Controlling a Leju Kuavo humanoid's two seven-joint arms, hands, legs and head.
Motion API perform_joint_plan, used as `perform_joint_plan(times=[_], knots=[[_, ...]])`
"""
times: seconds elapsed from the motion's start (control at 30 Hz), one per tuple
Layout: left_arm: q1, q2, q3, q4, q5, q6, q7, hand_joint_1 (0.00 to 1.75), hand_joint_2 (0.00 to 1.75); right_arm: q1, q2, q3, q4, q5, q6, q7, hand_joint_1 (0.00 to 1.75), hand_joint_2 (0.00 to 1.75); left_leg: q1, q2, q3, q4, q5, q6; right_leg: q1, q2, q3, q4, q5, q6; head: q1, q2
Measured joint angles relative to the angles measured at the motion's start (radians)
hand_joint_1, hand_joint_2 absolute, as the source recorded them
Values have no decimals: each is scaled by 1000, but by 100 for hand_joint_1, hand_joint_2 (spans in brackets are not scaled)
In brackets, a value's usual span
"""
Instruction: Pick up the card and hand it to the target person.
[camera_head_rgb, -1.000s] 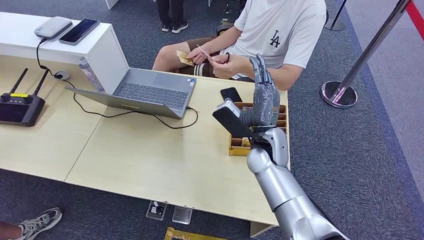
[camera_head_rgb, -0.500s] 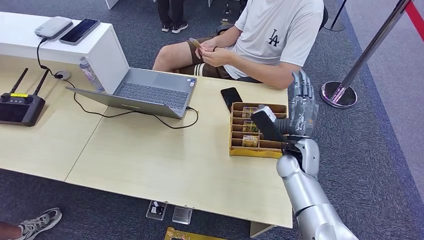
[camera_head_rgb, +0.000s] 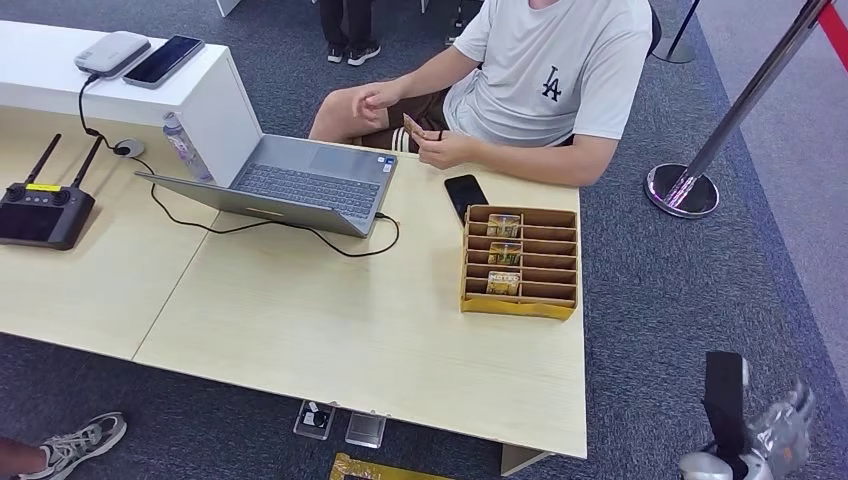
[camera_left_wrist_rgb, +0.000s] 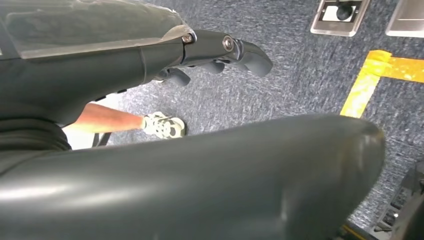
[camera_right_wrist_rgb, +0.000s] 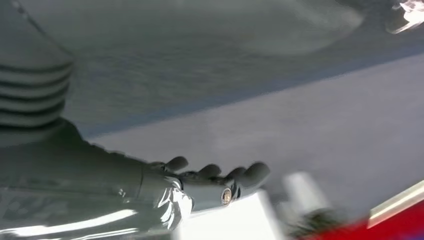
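Observation:
A seated person in a white shirt (camera_head_rgb: 545, 70) holds a small brown card (camera_head_rgb: 411, 125) in one hand at the table's far edge. A cardboard card box (camera_head_rgb: 520, 300) with slotted rows stands on the table's right part, with three cards (camera_head_rgb: 503, 254) upright in it. My right hand (camera_head_rgb: 782, 435) hangs low beside the table's right end, over the carpet, and holds nothing; the right wrist view shows its fingers (camera_right_wrist_rgb: 215, 177) stretched out and bare. In the left wrist view my left hand (camera_left_wrist_rgb: 220, 50) hangs over the floor, its fingers loose and holding nothing.
An open laptop (camera_head_rgb: 300, 180) with a black cable, a dark phone (camera_head_rgb: 463, 192) and a black controller with antennas (camera_head_rgb: 40, 212) lie on the table. A white shelf (camera_head_rgb: 205, 110) carries two devices. A stanchion base (camera_head_rgb: 683, 188) stands far right. A person's shoe (camera_head_rgb: 80, 445) is near left.
My right arm has dropped from above the card box to below the table's right end. The person, card in hand throughout, has moved it forward from the lap towards the table's edge.

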Motion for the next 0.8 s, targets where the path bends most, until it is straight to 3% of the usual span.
perform_joint_plan(times=[0.03, 0.07, 0.13, 0.23, 0.27, 0.37, 0.43, 0.47, 0.53, 0.57, 0.6, 0.67, 0.8], knots=[[0, 0, 0, 0, 0, -1, -1, 158, 0, 25, -10, -30, 37, 0, 20, 37, 136, 0, 0, 0, 0, 0, 0, 0, 0, 0, 0, 0, 0, 0, 0, 0], [-1, -1, 0, 0, 0, -5, -3, 175, 0, 51, -17, -55, 71, 1, 50, 75, 175, 0, 0, 0, -1, 0, 0, 0, 0, 0, 0, 0, 0, 0, 0, 0], [-5, -1, 0, 0, 0, -16, -12, 175, 0, 107, -21, -89, 129, 5, 123, 145, 175, 0, 0, 1, -1, -1, -1, 0, 0, 1, 0, 0, -1, 0, 0, 0], [-10, -2, 0, 0, 0, -25, -31, 175, 0, 172, -4, -115, 193, 21, 203, 233, 175, 131, 0, 1, 0, -1, -1, 0, 0, 1, -1, 0, -1, -1, 0, 0], [-11, -2, 0, 0, 0, -25, -35, 175, 44, 186, 4, -119, 210, 28, 220, 257, 175, 175, 0, 1, 0, -2, -1, 0, 0, 1, -1, 0, -1, -1, -1, 0], [-14, -2, 0, 0, -1, -29, -39, 175, 175, 214, 23, -128, 247, 36, 260, 307, 175, 175, 0, 3, 1, -2, -1, 0, 0, 2, 0, 1, -1, -1, -2, 0], [-14, -2, -3, 0, 4, -31, -36, 175, 175, 227, 33, -132, 261, 26, 290, 335, 175, 175, 0, 3, 1, -2, 0, 0, 0, 2, 0, 1, -1, -1, -2, 0], [-13, -1, -5, 0, 14, -32, -34, 131, 175, 234, 39, -131, 266, 14, 306, 346, 134, 175, 0, 3, 1, -2, 0, 0, 0, 2, 0, 1, -1, -1, -2, 0], [-7, 1, -9, -1, 52, -34, -34, 44, 175, 250, 48, -121, 272, -21, 328, 353, 46, 87, 0, 3, 1, -2, 0, 0, 0, 2, 0, 1, -1, -1, -2, 0], [-3, 3, -11, -1, 76, -34, -34, 0, 131, 257, 51, -114, 274, -39, 336, 353, 3, 44, 0, 3, 1, -2, 0, 0, 0, 2, 0, 1, -1, -1, -2, 0], [1, 5, -13, -2, 102, -34, -34, 0, 87, 264, 53, -106, 275, -58, 343, 352, 0, 0, 0, 3, 1, -2, 0, 0, 0, 2, 0, 1, -1, -1, -3, 0], [9, 9, -18, -3, 157, -34, -35, 0, 0, 275, 54, -88, 276, -98, 357, 350, 0, 0, 0, 3, 1, -2, 0, 0, 0, 2, 0, 1, -1, -1, -3, 0], [26, 18, -30, -10, 254, -32, -39, 0, 0, 294, 55, -48, 276, -168, 382, 343, 0, 0, 0, 3, 1, -2, -1, 0, 0, 3, 0, 1, -1, -1, -3, 0]])
